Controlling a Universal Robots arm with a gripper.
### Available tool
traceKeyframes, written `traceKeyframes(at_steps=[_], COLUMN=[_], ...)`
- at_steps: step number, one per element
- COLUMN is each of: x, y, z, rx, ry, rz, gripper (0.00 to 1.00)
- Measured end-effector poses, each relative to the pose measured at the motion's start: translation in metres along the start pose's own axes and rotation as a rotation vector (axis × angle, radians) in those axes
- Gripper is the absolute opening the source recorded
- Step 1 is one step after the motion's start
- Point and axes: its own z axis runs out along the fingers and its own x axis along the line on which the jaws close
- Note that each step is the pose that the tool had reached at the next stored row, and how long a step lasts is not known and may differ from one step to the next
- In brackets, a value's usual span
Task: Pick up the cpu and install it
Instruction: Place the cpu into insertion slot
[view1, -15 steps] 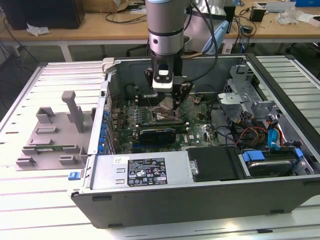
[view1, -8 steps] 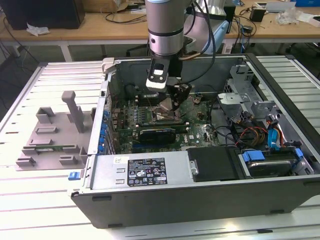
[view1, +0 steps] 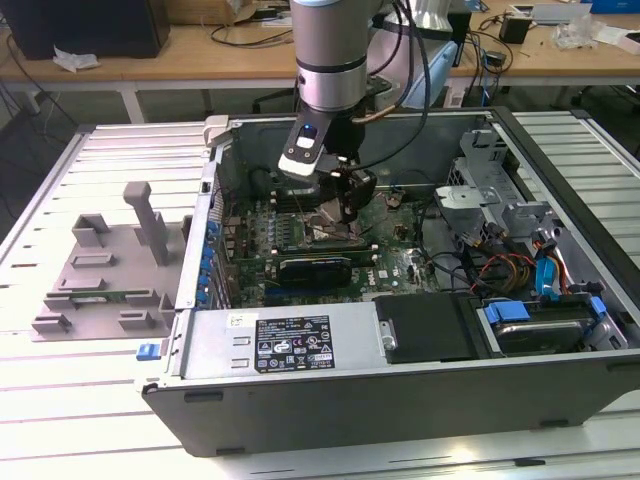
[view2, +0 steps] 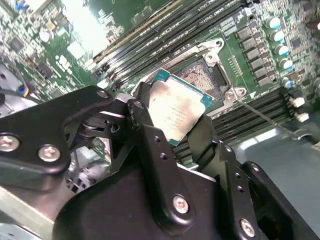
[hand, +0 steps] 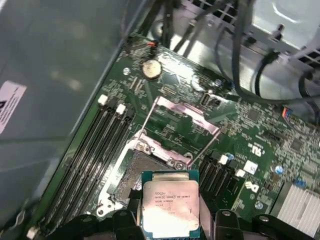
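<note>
on a slatted white counter (view1: 70, 400) an open computer case (view1: 400, 400) lies on its side. the hand (view1: 347, 208) is clamped on the cpu (hand: 169, 209), just above the open socket (hand: 142, 172). if it goes down skewed or misaligned, the chip could bend the socket pins.

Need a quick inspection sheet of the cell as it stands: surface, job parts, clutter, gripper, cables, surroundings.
Surface: white slatted table, open PC case lying on it.
Job's things: cpu clamped, above the open socket, not seated.
Clutter: grey fixture on the table, at the exterior view's left of the case.
Grippers: gripper inside the case, fingers shut on the cpu's edges.
Cables: coloured bundle by the drive bays; black leads near the board's edge.
Surroundings: wooden benches behind.
</note>
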Motion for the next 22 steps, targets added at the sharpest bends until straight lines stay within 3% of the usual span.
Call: traceKeyframes(at_steps=[1, 12, 16, 22], x=[0.0000, 0.0001, 0.0001, 0.0055], y=[0.0000, -0.0001, -0.0002, 0.0020], z=[0.0001, 0.0015, 0.0031, 0.0097], rx=[0.0011, 0.0088, 0.0126, 0.0130], ry=[-0.0024, -0.0186, -0.0270, -0.0271], rz=[0.038, 0.285, 0.416, 0.428], gripper=[0.54, 0.54, 0.54, 0.54])
